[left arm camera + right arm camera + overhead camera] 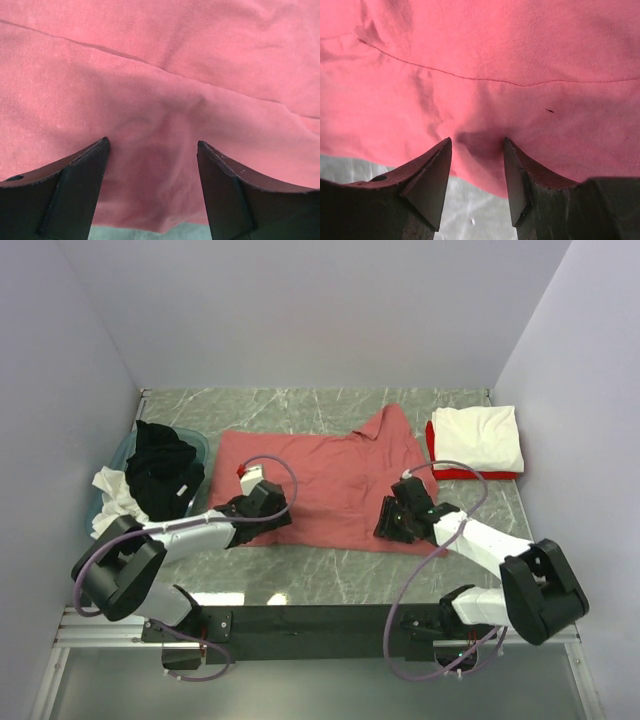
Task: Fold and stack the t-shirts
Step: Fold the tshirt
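The large salmon-pink t-shirt (pixel 330 475) lies spread flat in the middle of the table, collar toward the back right. My left gripper (pixel 262 508) is open, its tips pressed down on the shirt's near left hem; in the left wrist view (pixel 152 145) pink cloth (pixel 160 75) fills the gap between the fingers. My right gripper (pixel 395 515) is open, on the near right hem; in the right wrist view (pixel 477 142) a small bulge of pink cloth (pixel 480 60) sits between the fingertips. A folded cream-white shirt (pixel 478 436) lies on a folded red one (pixel 470 474) at the back right.
A teal basin (pixel 196 448) at the left holds a crumpled black shirt (pixel 165 472) and a white shirt (pixel 113 496) hanging over its rim. Grey marble table (pixel 330 575) shows in front of the pink shirt. Walls close in on three sides.
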Controlling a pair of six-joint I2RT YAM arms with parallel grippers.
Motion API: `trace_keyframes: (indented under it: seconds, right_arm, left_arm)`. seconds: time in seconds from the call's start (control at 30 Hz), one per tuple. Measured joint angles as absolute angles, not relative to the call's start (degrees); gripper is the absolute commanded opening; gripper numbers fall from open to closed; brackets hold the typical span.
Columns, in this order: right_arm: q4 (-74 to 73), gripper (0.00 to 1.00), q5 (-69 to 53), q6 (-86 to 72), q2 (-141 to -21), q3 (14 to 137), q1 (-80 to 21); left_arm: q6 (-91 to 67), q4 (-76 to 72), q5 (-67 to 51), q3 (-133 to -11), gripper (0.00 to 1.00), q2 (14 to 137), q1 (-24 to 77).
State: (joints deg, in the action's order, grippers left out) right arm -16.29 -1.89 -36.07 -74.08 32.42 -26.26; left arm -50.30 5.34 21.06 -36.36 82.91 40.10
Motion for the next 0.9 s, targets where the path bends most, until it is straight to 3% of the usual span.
trace_keyframes:
  seconds: [0.37, 0.57, 0.9]
  right_arm:
    - [-29.06, 0.56, -5.48, -37.74, -58.5, 27.0, -26.52]
    - [-33.36, 0.58, -6.87, -37.89, -51.44, 28.29, -26.72]
    - [-30.87, 0.58, -2.72, -33.85, -61.14, 37.8, -26.76]
  left_arm:
    - [-57.95, 6.33, 23.09, -31.16, 0.79, 76.84, 46.5]
    - [-62.92, 14.7, 24.77, -32.21, 0.8, 74.67, 53.28]
    - [-62.22, 29.89, 25.41, -41.39, 0.8, 78.7, 54.41]
